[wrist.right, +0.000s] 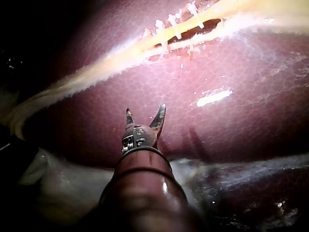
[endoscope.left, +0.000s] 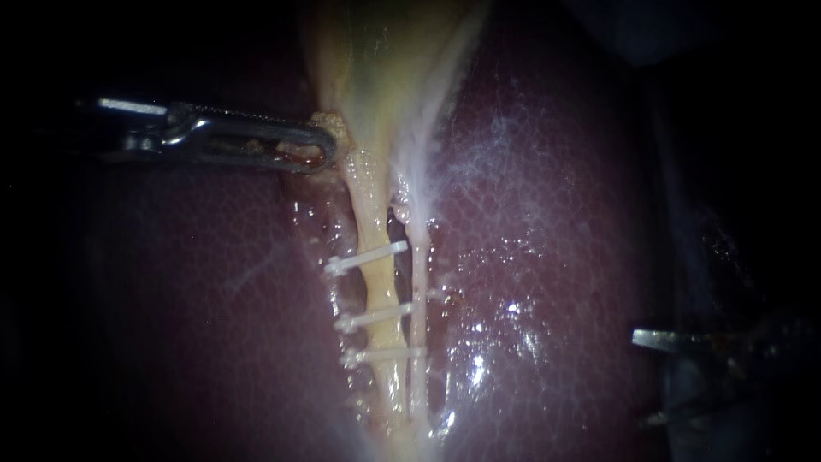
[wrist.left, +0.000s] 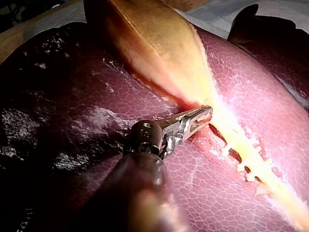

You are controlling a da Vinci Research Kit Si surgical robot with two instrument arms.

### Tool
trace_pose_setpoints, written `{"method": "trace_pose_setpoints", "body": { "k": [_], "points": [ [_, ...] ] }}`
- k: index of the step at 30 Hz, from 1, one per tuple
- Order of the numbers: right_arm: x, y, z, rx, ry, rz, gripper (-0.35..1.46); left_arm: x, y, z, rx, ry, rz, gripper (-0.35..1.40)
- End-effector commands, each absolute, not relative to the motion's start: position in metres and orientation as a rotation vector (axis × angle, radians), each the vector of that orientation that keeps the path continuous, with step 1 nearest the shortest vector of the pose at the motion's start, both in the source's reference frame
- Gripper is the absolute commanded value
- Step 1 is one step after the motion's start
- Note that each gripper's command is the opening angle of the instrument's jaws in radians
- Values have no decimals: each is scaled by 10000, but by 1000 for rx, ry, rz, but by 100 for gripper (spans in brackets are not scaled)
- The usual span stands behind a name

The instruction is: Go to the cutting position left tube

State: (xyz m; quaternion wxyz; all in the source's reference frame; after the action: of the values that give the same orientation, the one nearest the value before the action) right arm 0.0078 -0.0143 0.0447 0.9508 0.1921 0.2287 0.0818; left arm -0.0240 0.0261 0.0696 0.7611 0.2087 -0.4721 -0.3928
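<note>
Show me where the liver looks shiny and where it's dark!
Endoscope view: shiny glints on the liver beside the clips; edges go black. Right wrist view: one bright glint ahead of the right instrument. Left wrist view: the liver darkens away from the gallbladder.

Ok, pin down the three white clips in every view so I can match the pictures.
Endoscope view: the clips cross the tubes near the centre, below the left instrument, which grips the gallbladder.
Left wrist view: the clips lie just ahead of the left instrument's tip, on the tubes.
Right wrist view: the clips lie far ahead of the right instrument, across the liver.
Shared landmark: the pale tubes that the clips straddle.
</note>
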Motion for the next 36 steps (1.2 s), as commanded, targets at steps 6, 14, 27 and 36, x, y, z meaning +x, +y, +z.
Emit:
{"method": "trace_pose_setpoints", "body": {
  "k": [6,14,27,36],
  "points": [
    [79,-143,447,392,466,167,139,-237,262,693,457,-1028,-854,-35],
    [80,-143,447,397,467,166,139,-206,284,662,465,-1019,-866,-35],
    [90,-142,447,441,481,163,139,-192,292,651,454,-1026,-881,-35],
    [118,-122,445,545,631,198,141,-192,291,651,454,-1025,-882,-35]
  ]
}}
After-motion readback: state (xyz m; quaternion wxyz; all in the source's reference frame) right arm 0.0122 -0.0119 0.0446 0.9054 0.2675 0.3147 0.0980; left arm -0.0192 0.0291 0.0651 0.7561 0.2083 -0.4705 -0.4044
